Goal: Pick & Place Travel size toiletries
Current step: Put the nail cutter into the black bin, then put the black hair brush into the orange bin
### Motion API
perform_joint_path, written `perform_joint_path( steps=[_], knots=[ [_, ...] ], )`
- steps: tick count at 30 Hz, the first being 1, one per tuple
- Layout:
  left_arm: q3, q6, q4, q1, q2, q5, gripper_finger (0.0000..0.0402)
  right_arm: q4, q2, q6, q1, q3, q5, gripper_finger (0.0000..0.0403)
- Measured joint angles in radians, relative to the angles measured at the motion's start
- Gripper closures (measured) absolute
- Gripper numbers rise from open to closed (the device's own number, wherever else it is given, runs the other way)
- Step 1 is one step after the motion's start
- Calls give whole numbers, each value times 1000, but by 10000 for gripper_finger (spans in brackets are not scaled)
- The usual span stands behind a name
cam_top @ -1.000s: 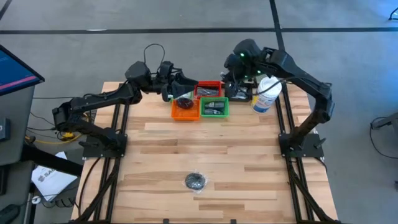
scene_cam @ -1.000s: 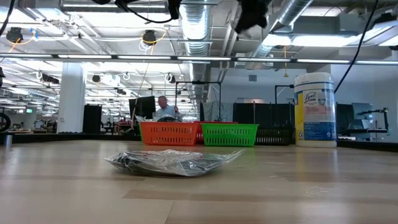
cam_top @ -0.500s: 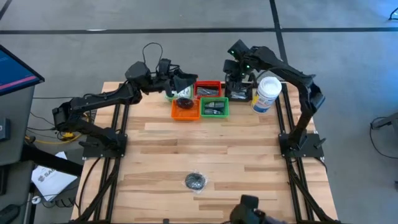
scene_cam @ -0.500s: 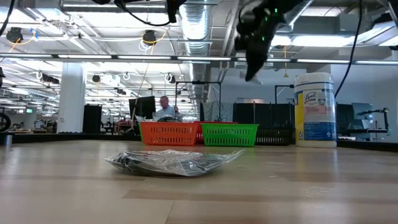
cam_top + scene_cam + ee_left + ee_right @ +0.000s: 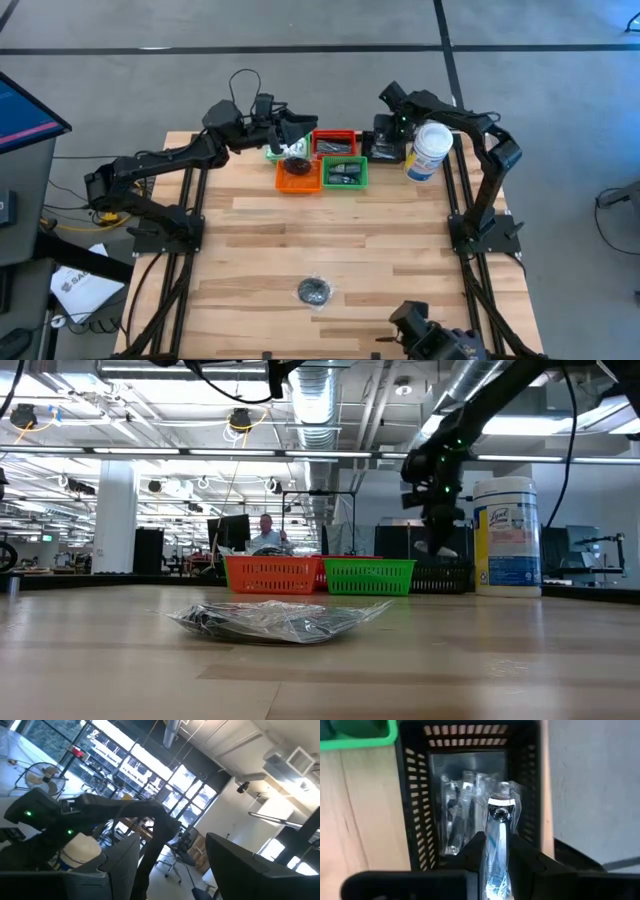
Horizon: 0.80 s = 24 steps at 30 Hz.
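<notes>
While the right gripper [image 5: 496, 851] hangs over the black tray [image 5: 415, 810] at the worktop's [image 5: 340, 240] far edge, its fingers [image 5: 472, 851] clamped narrowly on a slim silvery nail clipper in clear wrap, a careless release could leave the glossy clipper propped on the packets already lying there. The left gripper [image 5: 290, 130] waits over the orange tray [image 5: 297, 182], fingers apart and empty. One black round piece in plastic [image 5: 314, 292] lies near the front edge.

Probably an open-plan robotics lab; exposed ceiling ducts [image 5: 318, 400], rows of workstations, a seated person [image 5: 265, 533] behind.
</notes>
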Motion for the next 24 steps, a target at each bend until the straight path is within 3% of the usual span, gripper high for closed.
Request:
perform_joint_path(
  steps=[6,13,24],
  knots=[
    [0,1,-2,0,2,-2,180,98,1,-81,-1,-102,-4,352],
    [0,1,-4,3,2,-3,180,137,4,-100,12,-131,-5,346],
    [0,1,-6,-1,2,-2,180,167,4,-12,-4,-131,-3,275]
  ],
)
